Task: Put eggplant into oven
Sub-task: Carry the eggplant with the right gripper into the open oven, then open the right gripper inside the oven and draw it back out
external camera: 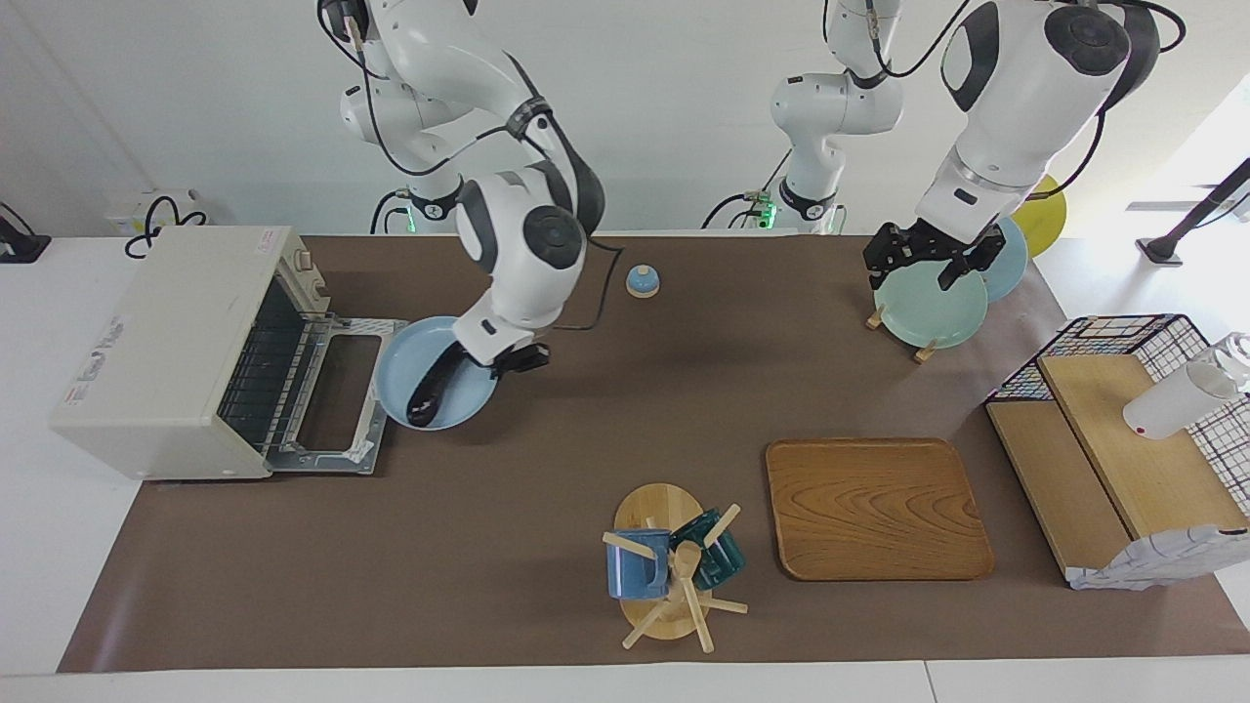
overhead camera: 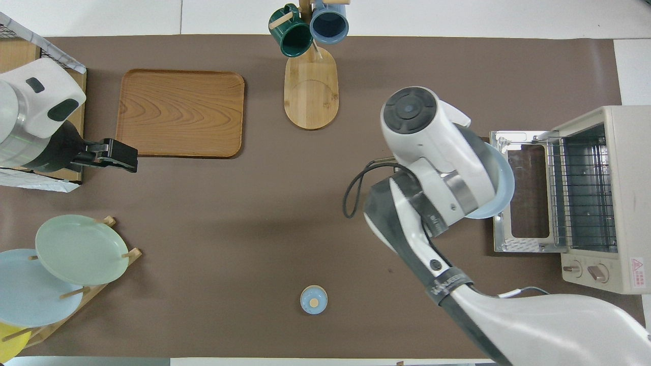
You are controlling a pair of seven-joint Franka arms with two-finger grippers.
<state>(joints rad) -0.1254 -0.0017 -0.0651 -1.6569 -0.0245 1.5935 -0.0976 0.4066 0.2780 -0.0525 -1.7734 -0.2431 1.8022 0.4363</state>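
Note:
The dark purple eggplant [external camera: 428, 392] lies in a light blue plate [external camera: 398, 363] in front of the oven's open door. The cream-white oven [external camera: 166, 351] stands at the right arm's end of the table with its door [external camera: 337, 395] folded down flat and its wire rack showing. My right gripper [external camera: 467, 363] is closed on the plate's rim, holding it above the table. In the overhead view the right arm hides the eggplant; only the plate's rim [overhead camera: 502, 189] and the oven [overhead camera: 605, 203] show. My left gripper [external camera: 923, 262] waits, open and empty, high over the table between the plate rack and the wooden tray; it also shows in the overhead view [overhead camera: 119, 155].
A plate rack [external camera: 928, 305] with green and blue plates and a wire basket with wooden boards [external camera: 1123, 439] stand at the left arm's end. A wooden tray [external camera: 876, 508] and a mug tree [external camera: 669, 566] stand farther from the robots. A small blue bell [external camera: 642, 281] sits nearer to the robots.

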